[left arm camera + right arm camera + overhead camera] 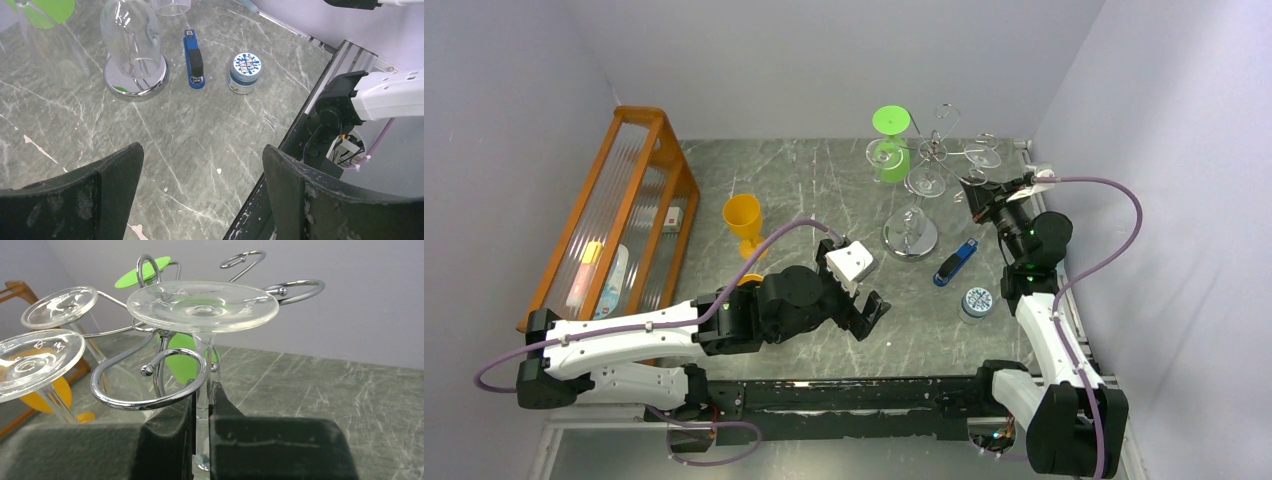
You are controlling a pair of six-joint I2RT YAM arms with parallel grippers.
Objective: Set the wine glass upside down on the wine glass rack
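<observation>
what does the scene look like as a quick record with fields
right hand: shut on the stem of the wine glass, glass upside down
wine glass: foot above a curled arm of the rack, stem beside that curl; seated or not, unclear
left hand: open, above the table
rack also holds: two clear glasses, one green glass
on the table: orange cup, blue stapler, small tin
</observation>
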